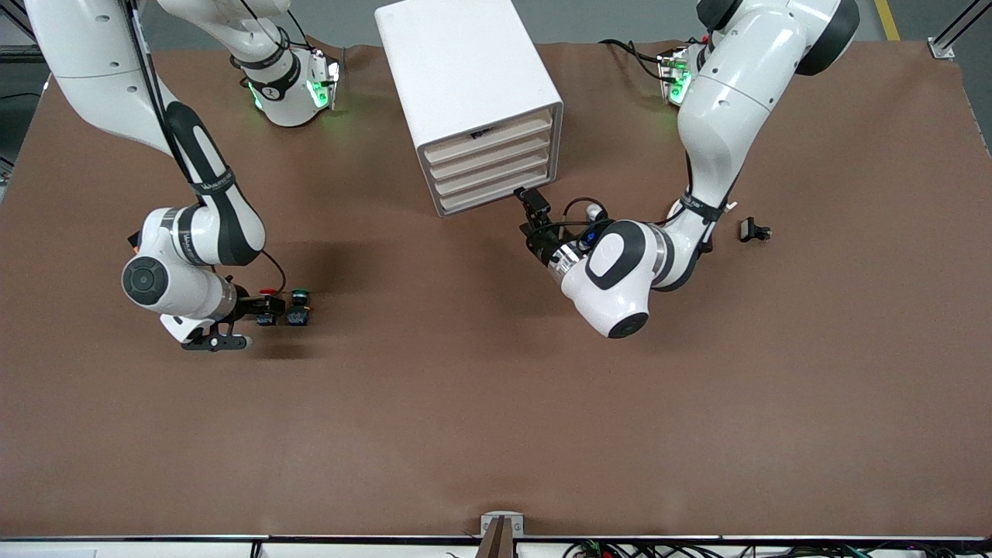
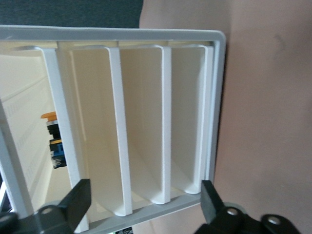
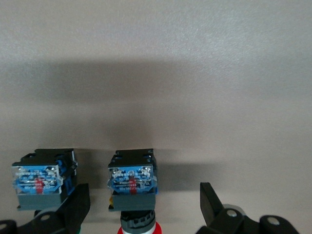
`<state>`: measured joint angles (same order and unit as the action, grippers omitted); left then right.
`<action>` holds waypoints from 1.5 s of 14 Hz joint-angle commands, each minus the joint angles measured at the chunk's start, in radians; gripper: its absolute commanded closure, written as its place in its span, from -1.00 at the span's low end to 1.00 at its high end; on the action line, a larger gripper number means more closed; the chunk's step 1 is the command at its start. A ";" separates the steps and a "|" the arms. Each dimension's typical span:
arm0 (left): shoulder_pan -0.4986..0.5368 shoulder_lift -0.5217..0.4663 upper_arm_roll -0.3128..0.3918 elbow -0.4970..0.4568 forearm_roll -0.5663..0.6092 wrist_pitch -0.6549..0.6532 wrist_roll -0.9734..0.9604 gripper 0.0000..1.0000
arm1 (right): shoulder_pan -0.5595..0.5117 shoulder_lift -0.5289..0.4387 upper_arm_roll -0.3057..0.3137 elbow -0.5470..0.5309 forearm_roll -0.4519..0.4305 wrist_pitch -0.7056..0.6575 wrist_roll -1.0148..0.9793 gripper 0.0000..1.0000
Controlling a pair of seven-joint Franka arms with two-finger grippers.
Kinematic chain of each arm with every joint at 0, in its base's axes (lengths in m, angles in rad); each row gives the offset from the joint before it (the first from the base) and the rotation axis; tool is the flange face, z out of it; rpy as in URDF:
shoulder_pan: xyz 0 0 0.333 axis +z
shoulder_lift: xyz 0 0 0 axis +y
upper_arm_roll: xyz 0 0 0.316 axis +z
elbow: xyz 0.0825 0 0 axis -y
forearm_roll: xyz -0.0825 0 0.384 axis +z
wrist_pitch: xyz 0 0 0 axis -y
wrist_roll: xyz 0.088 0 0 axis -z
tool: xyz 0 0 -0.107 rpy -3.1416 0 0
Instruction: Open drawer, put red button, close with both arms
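1. Because every drawer of the white cabinet (image 1: 465, 101) was shut, the cabinet itself was the biggest risk: nothing held it down, so a pull on one drawer could have dragged or tipped it on the table (image 1: 496, 426).
2. The left gripper (image 2: 145, 184) was at the lower corner of the cabinet's front with its jaws apart, spanning several drawer fronts. Closing there could have caught two fronts at once, or slipped off the thin edge.
3. The right gripper (image 3: 142, 187) was low over the table toward the right arm's end, with its jaws apart either side of the red button (image 3: 132, 180) and not yet gripping it. Closing off-centre could have knocked the button over or squeezed it out sideways.
4. The red button stood on the table between those fingers, well apart from the cabinet, so a weak grip risked a drop on the way there.
5. The green button (image 1: 298, 298) stood just beside the red one. One finger (image 3: 73, 204) looked very close to it, perhaps touching, and could have nudged it or picked it up instead.
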<state>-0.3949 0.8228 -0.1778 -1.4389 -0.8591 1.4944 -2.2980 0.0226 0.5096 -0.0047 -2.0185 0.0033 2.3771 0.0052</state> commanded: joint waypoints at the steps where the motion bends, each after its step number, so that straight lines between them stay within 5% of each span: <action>1: -0.031 0.022 0.006 0.021 -0.050 -0.023 -0.014 -0.62 | 0.005 0.012 0.000 -0.005 -0.013 0.014 -0.005 -1.00; 4: -0.062 0.030 0.006 0.020 -0.061 -0.029 -0.014 -0.31 | 0.005 0.013 0.000 -0.005 -0.013 0.017 -0.008 -1.00; 6: -0.084 0.033 0.006 0.018 -0.061 -0.031 -0.012 -0.05 | 0.005 0.015 0.000 -0.003 -0.013 0.016 -0.042 -0.53; 13: -0.133 0.042 0.004 0.018 -0.063 -0.031 0.000 -0.17 | -0.004 0.020 -0.001 0.009 -0.014 0.014 -0.108 0.61; 19: -0.176 0.058 0.004 0.018 -0.078 -0.031 0.031 -0.14 | -0.003 0.004 -0.003 0.026 -0.014 -0.015 -0.136 0.73; 21: -0.176 0.058 0.004 0.018 -0.081 -0.033 0.028 0.00 | -0.003 -0.016 -0.003 0.043 -0.014 -0.059 -0.136 0.73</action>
<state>-0.5659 0.8705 -0.1796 -1.4390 -0.9169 1.4802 -2.2749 0.0243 0.5259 -0.0089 -1.9911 0.0028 2.3690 -0.1228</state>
